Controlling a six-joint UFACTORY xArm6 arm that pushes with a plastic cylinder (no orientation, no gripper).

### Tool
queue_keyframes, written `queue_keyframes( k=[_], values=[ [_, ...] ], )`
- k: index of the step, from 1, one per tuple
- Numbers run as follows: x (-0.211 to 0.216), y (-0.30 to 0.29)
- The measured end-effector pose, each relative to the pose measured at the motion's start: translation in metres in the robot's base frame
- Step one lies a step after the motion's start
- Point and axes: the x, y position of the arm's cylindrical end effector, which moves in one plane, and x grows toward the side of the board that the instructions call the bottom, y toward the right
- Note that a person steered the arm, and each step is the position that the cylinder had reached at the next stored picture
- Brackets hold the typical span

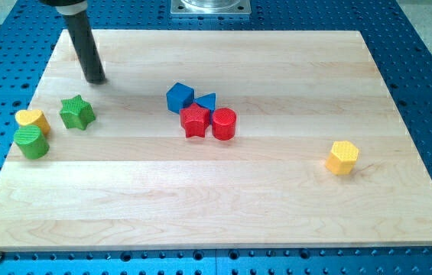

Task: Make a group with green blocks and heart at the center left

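Eight small coloured blocks lie on the pale wooden board (223, 191) in the single camera view, and three of them matter for the task. At the view's centre left, the yellow heart-shaped block (31, 119) sits touching the green cylinder block (31, 143), which lies just below it. The green star-shaped block (76, 112) stands just beside that pair, toward the view's right, with a narrow gap of bare wood between it and the heart.

Judging from this layout, the grouping is nearly finished: heart and green cylinder are already together at the centre left, and the green star is close enough that at most a short nudge toward the view's left would close the gap. Nothing else looks outstanding.

Well apart from them, near the board's middle, a cluster holds the blue cube (179, 98), the blue triangular block (206, 101), the red star-shaped block (194, 121) and the red cylinder block (224, 124), packed closely. The yellow hexagonal block (342, 157) sits alone toward the view's right.

No gripper exists on this arm, so there is nothing spread or pinched; it ends in a dark rod. My tip (95, 79) rests on the board above the green star and slightly to its right, apart from it and touching no block. From there a push would first need the tip brought round to the star's right side.
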Motion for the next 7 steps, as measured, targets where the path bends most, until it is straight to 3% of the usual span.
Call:
queue_keyframes(
  k=[1, 2, 4, 6, 7],
  values=[
    [0.049, -0.064],
    [0.066, -0.078],
    [0.161, -0.077],
    [0.206, -0.046],
    [0.188, -0.032]
  ],
)
